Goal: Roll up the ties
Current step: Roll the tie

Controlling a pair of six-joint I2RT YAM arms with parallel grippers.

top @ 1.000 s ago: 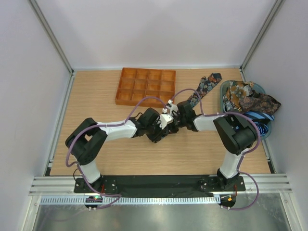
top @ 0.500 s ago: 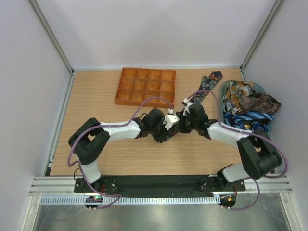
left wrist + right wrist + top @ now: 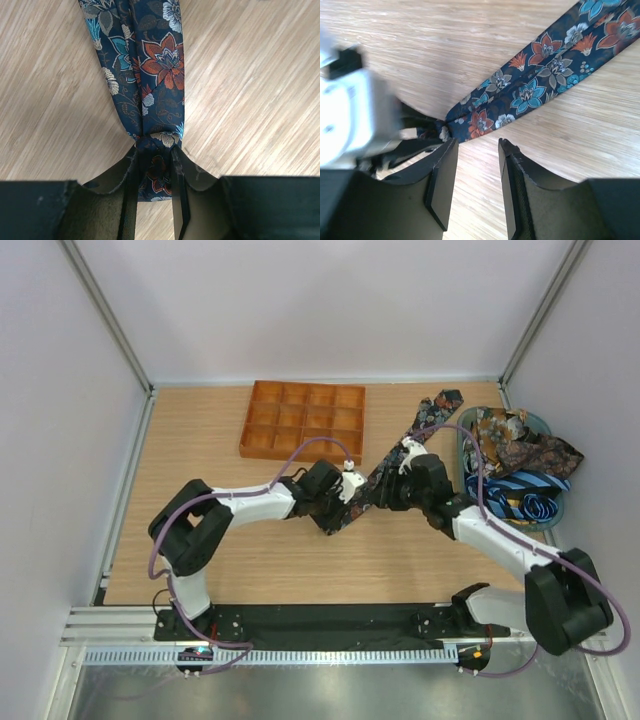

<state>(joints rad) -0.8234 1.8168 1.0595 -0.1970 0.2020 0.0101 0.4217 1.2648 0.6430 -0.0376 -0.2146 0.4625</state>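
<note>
Wooden table, white walls: your tie lies diagonally toward the far right; left gripper clamps it, right gripper gapes.

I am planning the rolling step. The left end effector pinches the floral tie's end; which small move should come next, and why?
Probably the right end effector should shift onto the floral tie and close near the left end effector. Its jaws stand open over the wooden table beside the tie, gripping nothing, and the left one alone pinches the end.
</note>
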